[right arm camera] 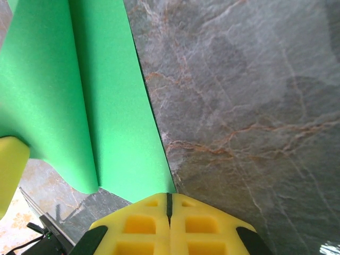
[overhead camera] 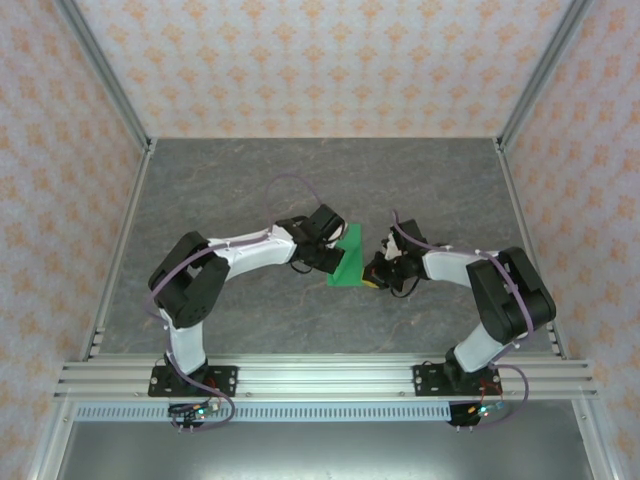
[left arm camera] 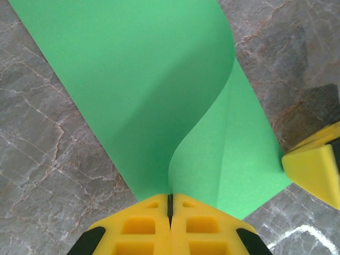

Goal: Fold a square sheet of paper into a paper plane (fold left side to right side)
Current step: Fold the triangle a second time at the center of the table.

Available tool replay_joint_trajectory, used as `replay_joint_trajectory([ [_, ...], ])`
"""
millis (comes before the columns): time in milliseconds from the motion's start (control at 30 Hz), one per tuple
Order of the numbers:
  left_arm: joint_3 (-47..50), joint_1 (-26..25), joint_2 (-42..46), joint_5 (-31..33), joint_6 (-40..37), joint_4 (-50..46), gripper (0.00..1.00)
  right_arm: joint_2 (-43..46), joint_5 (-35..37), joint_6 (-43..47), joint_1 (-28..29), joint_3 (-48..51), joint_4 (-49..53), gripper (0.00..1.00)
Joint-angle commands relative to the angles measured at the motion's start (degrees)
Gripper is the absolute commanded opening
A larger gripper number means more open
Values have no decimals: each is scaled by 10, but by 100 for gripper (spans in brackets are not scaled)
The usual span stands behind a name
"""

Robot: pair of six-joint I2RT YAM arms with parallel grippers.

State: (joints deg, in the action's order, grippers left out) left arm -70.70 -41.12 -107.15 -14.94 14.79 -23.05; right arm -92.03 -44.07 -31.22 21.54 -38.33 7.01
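While the shut left claw [left arm camera: 170,197] is pinching the curling flap of the sheet [left arm camera: 133,79] at its tips, the right claw [right arm camera: 169,196], also shut, is seemingly pinning the edge just ahead of it. Carrying the flap across slowly should be keeping edges matched. A grey marbled worktop [right arm camera: 255,106] is lying beneath both, with patterned walls [overhead camera: 320,60] enclosing it.

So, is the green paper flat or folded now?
Half folded: the green paper sheet curves over itself, not pressed flat.

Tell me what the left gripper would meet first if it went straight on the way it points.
The green paper sheet: its curled flap starts right at the shut jaws of the left gripper, so it would likely push into that at once.
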Motion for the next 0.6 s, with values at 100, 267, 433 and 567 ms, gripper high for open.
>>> replay_joint_trajectory([
  [100, -24, 10, -17, -8, -20, -19, 0, -22, 53, 10, 5, 5, 47, 0],
  [267, -34, 17, -36, -9, -20, -15, 0, -23, 54, 11, 5, 6, 49, 0],
  [433, -45, 19, -49, -11, -24, -17, 0, -23, 56, 13, 4, 5, 52, 0],
  [567, -52, 20, -56, -9, -29, -24, 0, -23, 56, 14, 5, 5, 55, 0],
])
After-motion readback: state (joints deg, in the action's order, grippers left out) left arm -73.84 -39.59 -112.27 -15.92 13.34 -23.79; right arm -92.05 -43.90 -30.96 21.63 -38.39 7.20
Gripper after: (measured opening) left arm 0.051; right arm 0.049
